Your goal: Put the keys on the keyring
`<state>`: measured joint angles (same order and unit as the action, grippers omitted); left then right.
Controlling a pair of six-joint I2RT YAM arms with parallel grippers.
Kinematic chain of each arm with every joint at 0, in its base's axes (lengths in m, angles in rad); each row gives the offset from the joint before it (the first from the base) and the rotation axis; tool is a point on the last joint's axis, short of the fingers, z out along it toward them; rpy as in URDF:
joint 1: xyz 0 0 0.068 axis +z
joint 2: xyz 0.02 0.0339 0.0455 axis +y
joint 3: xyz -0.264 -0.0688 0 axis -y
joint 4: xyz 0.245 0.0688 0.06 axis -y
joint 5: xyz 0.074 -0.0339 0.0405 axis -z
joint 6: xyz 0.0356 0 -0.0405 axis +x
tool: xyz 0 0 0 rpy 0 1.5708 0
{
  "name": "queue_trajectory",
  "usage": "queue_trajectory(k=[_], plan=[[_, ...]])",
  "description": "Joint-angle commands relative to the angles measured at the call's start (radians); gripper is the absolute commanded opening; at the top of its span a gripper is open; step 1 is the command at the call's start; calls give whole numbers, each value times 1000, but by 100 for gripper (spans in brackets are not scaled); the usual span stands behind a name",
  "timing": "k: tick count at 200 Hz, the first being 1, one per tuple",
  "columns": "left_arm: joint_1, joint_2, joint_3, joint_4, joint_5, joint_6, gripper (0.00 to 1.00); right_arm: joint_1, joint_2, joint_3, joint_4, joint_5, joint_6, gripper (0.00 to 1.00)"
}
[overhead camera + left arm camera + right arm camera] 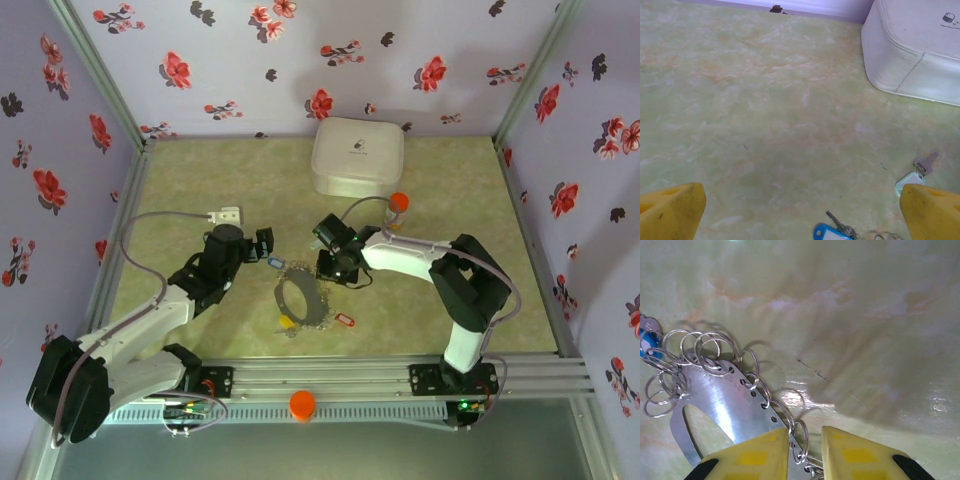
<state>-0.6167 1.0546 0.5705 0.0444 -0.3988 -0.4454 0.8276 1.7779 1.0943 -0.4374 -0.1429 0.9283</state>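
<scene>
The keyring [300,298] is a dark hoop edged with small silvery rings, lying at the table's middle. In the right wrist view it shows as a shiny perforated metal band [725,400]. My right gripper [805,450] stands at its upper right rim [333,268], fingers close together with the rim and one small ring between them. My left gripper [262,245] hangs wide open, its yellow fingertips [670,210] far apart above the blue key [829,232], which lies by the ring's upper left [275,263]. A pale-tagged silver key [914,179] lies near it. The red key [345,321] and yellow key [288,323] lie by the ring's near side.
A white rounded box [357,157] stands at the back, also in the left wrist view [920,50]. An orange-capped bottle [398,205] stands just behind my right arm. An orange knob [302,404] sits on the front rail. Flowered walls close in three sides.
</scene>
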Motion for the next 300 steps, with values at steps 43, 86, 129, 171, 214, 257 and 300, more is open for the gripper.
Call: queue_trajectory(k=[43,86,129,171,214,257,300], plan=[[8,-21,7,-9,1,-17,100,10,29,-25,35,-58,15,22],[7,-24,9,-18,2,-19,100,11,37,-28,46,-67,14,16],[8,-24,12,-25,3,-16,100,11,36,-25,38,-60,9,5],[8,-40,18,-35,0,0,100,13,-14,16,-36,-21,-45,0],[8,-110,27,-65,-13,48,100,30,-95,126,-202,45,-245,0],[8,-241,25,-98,5,159,100,30,-140,280,-448,85,-555,0],[6,-338,35,-119,210,312,93,31,-190,437,-665,95,-838,0]])
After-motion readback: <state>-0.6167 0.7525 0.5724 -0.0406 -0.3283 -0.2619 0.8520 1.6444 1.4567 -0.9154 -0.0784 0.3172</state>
